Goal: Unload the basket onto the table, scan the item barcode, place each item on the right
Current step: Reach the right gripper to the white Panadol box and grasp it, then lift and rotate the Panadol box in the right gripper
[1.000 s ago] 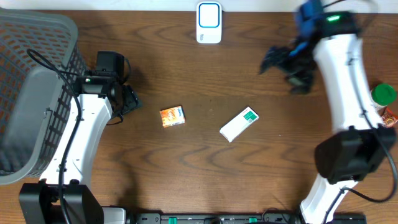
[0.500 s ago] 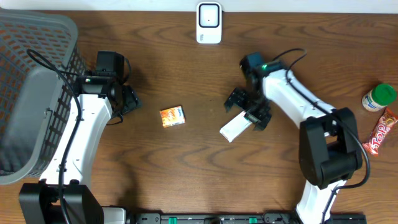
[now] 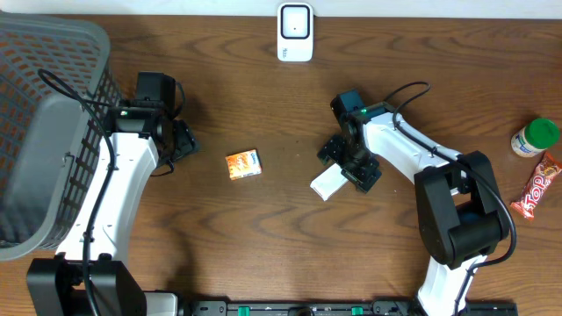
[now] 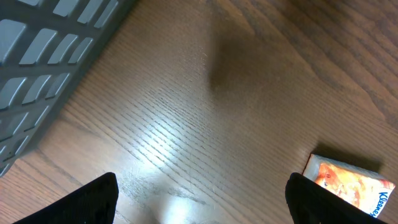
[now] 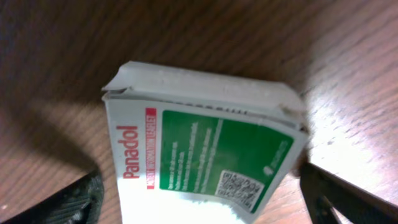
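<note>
"Wooden table (image 3: 263, 79), dark brown, with that big grey basket (image 3: 35, 53) filling the nine o'clock side. What's changed?"

"The right arm. A second ago it was up near one o'clock by the far edge. It has swung down, and the right gripper (image 3: 349, 165) now sits over the Panadol box (image 3: 327, 183), just off centre toward four o'clock."

"Has it got hold of it?"

"Not that I can see. From its wrist, the jaws stand wide with a finger on either side of the box (image 5: 205, 149), which lies flat on the wood. One finger is close to a corner and the other stands clear of it. I'd call that the start of a pinch, not a grip."

"And the left one?"

"The left gripper (image 3: 180, 140) hasn't budged. It's by the basket at nine o'clock with its jaws wide and nothing between them, and the orange packet (image 3: 243, 164) lies near it."

"So the scan?"

"Not done. The white scanner (image 3: 295, 32) is well away at twelve o'clock, so the box has to be lifted and carried there. A small square code (image 5: 239, 186) faces up on its green panel – I'd guess that face wants turning toward the scanner."
</note>
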You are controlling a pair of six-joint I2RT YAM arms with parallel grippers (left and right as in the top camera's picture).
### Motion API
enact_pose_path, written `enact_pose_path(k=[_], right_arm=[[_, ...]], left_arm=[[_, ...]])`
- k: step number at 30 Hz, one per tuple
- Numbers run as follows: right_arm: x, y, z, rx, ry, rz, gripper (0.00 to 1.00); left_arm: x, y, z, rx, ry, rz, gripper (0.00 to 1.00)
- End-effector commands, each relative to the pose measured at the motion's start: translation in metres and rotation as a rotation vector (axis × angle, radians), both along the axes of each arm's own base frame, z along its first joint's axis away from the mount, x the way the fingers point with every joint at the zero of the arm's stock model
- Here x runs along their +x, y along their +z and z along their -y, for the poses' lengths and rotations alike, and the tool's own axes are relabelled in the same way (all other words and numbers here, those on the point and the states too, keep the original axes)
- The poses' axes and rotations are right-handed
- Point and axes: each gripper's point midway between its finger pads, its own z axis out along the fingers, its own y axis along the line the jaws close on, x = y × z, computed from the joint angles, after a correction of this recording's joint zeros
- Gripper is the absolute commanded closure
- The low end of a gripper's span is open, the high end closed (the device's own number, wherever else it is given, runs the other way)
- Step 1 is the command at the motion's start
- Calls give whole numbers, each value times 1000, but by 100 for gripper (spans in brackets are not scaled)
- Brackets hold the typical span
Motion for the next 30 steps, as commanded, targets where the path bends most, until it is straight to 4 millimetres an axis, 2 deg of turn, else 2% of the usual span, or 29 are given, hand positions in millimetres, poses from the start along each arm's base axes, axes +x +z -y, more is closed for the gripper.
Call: enact_pose_path(k=[1, 4, 19, 23, 30], right_arm=[[2, -3, 9, -49, -19, 20, 24], [3, -4, 10, -56, -19, 23, 37], [1, -7, 4, -23, -18, 8, 69], [-7, -4, 0, 16, -19, -36, 72], [-15, 10, 1, 71, -34, -117, 71]], left_arm=[[-2, -2, -3, 14, 3, -9, 14], [-2, -2, -3, 14, 3, -9, 14], [-2, -2, -3, 13, 3, -9, 14], [-2, -2, -3, 14, 3, -9, 14], [-2, -2, -3, 14, 3, -9, 14]])
